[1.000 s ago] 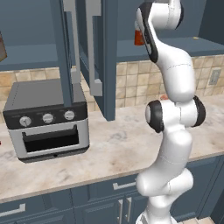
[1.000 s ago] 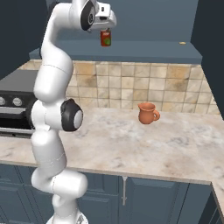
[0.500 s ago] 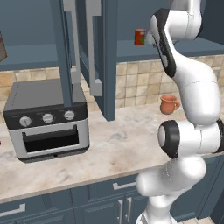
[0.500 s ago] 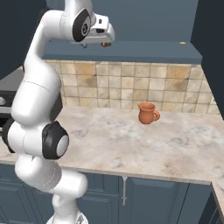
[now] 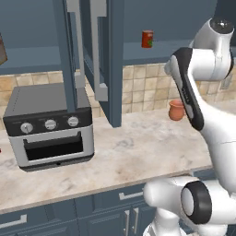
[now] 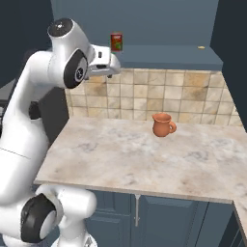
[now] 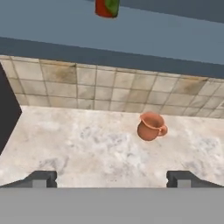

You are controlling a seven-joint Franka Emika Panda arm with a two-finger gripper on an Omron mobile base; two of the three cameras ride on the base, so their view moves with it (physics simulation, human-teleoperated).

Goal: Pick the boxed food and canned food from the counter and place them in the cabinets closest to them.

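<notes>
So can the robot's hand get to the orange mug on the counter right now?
Probably yes. The gripper is open and holds nothing, and the mug stands alone on the counter ahead of the fingertips, with nothing between them.

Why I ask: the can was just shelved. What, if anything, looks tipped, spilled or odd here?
Nothing stands out: the canned food stands upright on the cabinet shelf, and the mug sits upright on the counter.
</notes>
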